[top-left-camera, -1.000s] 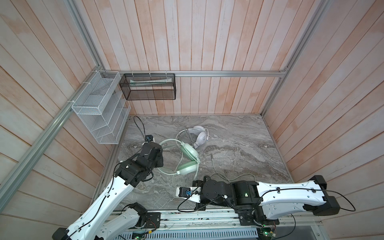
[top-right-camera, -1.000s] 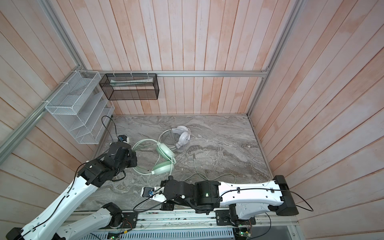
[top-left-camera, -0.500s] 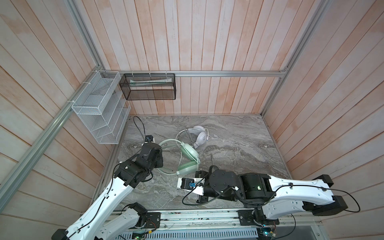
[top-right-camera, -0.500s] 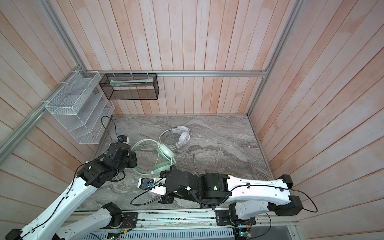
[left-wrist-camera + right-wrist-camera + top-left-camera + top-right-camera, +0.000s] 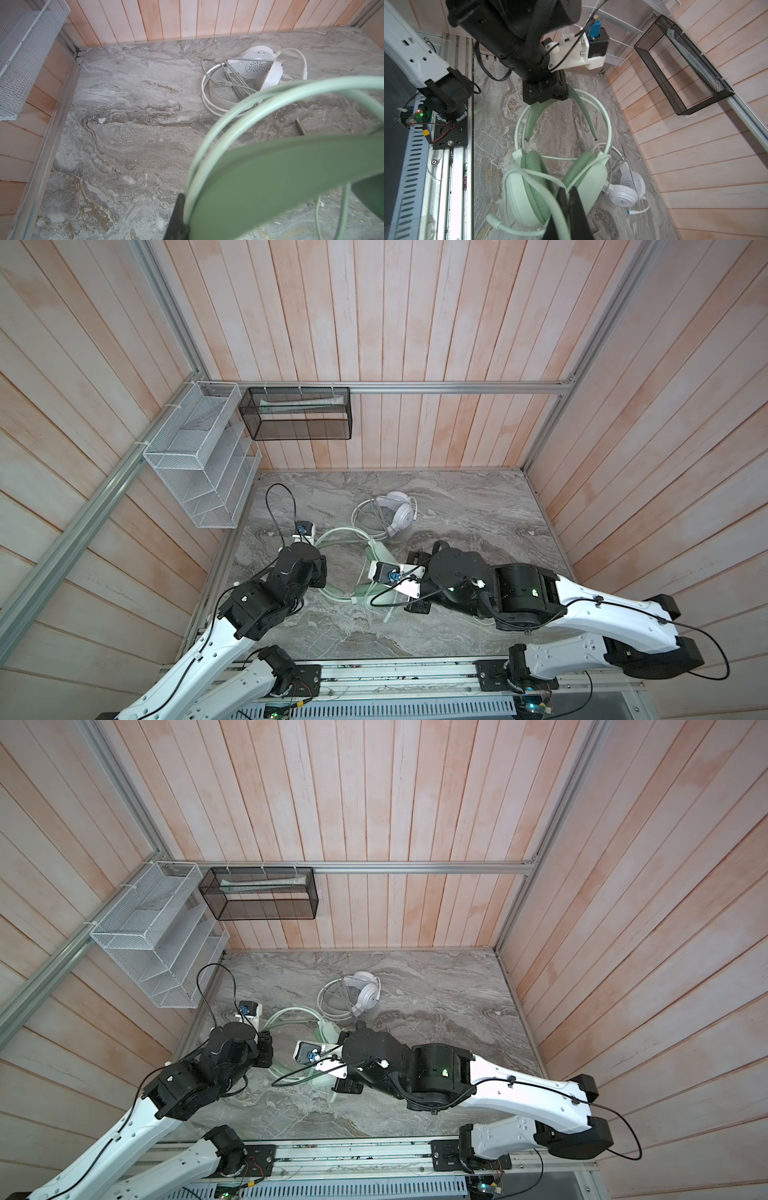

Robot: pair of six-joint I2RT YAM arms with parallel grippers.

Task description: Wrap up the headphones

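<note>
Green headset [image 5: 533,187] lay left of centre on the table [image 5: 478,510], nearer than the white headset [image 5: 401,512]. Left gripper [image 5: 547,96] was clamped on its headband. Right gripper [image 5: 569,199] was pinched shut on the cable [image 5: 542,176] at the earcups. Headset axis ran left to right between them, so the right arm was nearer the loose cable.

The grey stone table [image 5: 478,510] has the white headphones [image 5: 399,512] lying on it. The green headphones [image 5: 376,551] sit on it just beside the white ones.

The near headset [image 5: 376,551] lies on the table [image 5: 478,506] at my twelve o'clock; the far headset [image 5: 401,512] behind it, one o'clock.
</note>
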